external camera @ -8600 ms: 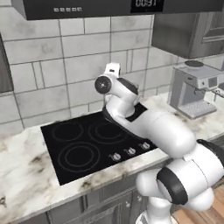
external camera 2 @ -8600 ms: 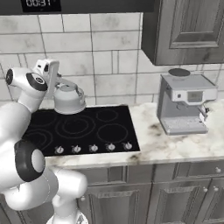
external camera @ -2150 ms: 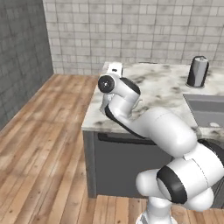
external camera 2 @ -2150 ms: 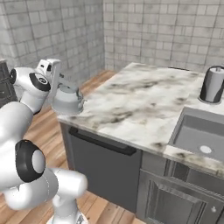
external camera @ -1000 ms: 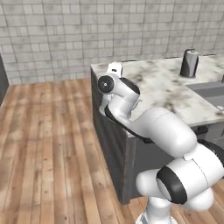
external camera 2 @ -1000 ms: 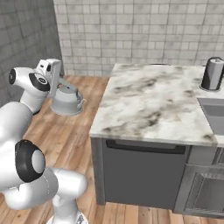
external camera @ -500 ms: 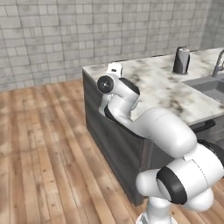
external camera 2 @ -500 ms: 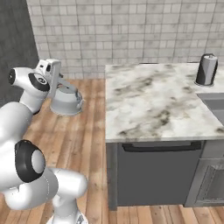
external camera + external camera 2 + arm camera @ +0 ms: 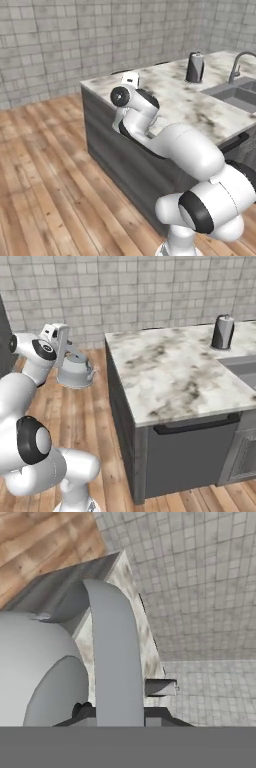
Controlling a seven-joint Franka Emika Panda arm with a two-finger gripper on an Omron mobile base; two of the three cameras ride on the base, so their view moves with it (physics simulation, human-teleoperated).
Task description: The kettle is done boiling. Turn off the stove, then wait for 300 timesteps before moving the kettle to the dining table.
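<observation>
My gripper (image 9: 66, 352) is shut on the slanted grey handle (image 9: 117, 662) of the small silver-grey kettle (image 9: 75, 372). The kettle hangs in the air over the wooden floor, to the left of the dining table (image 9: 170, 373) and about level with its marble top. In the hand view the kettle's rounded body (image 9: 35, 672) fills the left, and the handle runs up from my gripper (image 9: 117, 712). The dining table (image 9: 172, 97) has a white veined top and a dark grey base; its top (image 9: 131, 607) lies beyond the kettle. The stove is out of view.
A tall dark canister (image 9: 222, 332) stands at the far end of the marble top, seen too as the canister (image 9: 194, 67). A faucet (image 9: 239, 62) and a sink (image 9: 245, 368) sit at the right. Wooden floor (image 9: 40, 165) spreads left, with a tiled wall (image 9: 150, 291) behind.
The whole picture has swung as the base drives: the island counter now lies further left and nearer. The kettle stays in the gripper, held the same way.
</observation>
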